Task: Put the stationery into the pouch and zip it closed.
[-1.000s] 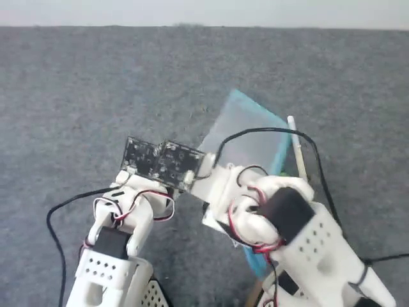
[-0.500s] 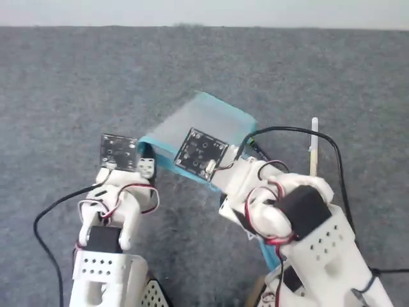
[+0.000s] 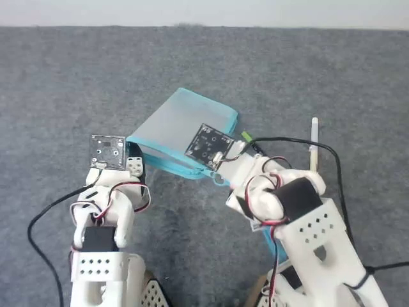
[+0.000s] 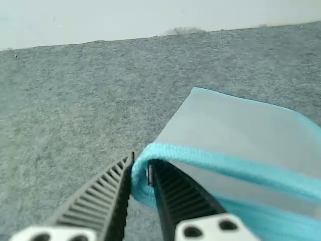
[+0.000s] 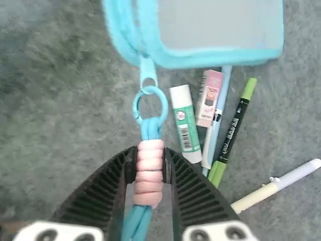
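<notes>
Gripping the pouch [image 3: 182, 125] rim, left gripper [image 4: 141, 164] has pulled left; right gripper [image 5: 149, 152] pinches the pink bead [image 5: 149, 175].

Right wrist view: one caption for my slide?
Right gripper holds the pink zipper pull of the pouch; stationery lies outside.

A grey, felt-like surface [image 3: 70, 83] is spread beneath the left end effector [image 4: 140, 168] and is seen on every side of it, with a coarse, mottled nap. Far beyond that end effector the surface is bounded by a pale, plain wall [image 4: 150, 17], and a small fuzzy tuft [image 4: 188, 30] is seen along the seam. Well behind the right end effector [image 5: 149, 150], a small brown patch [image 3: 254, 295] is glimpsed; what it is cannot be told.
</notes>
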`<act>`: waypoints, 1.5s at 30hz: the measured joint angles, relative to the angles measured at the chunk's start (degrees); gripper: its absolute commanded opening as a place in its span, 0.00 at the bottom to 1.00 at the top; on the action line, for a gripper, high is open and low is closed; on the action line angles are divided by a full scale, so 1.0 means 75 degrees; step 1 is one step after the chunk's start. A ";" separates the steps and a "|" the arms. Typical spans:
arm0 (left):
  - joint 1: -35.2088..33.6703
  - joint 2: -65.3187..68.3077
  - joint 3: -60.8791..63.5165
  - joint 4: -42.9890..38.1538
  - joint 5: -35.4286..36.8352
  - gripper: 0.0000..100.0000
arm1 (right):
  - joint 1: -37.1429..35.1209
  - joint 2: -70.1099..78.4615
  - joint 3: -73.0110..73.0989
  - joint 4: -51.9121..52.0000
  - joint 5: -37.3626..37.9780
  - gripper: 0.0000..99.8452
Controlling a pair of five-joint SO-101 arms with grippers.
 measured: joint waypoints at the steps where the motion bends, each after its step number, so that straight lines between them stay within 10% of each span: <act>1: 0.0000 0.0000 0.0000 0.0059 -0.0082 0.01 | 0.0117 0.0000 0.0176 -0.0199 0.0047 0.01; 18: 0.0375 0.0012 -0.0457 0.1231 -0.0340 0.01 | 0.1512 0.2040 0.0879 -0.2204 0.0211 0.01; 45: 0.2133 -0.0457 -0.1711 0.3434 -0.1125 0.01 | 0.2356 0.7760 -0.3845 -0.2274 0.0223 0.01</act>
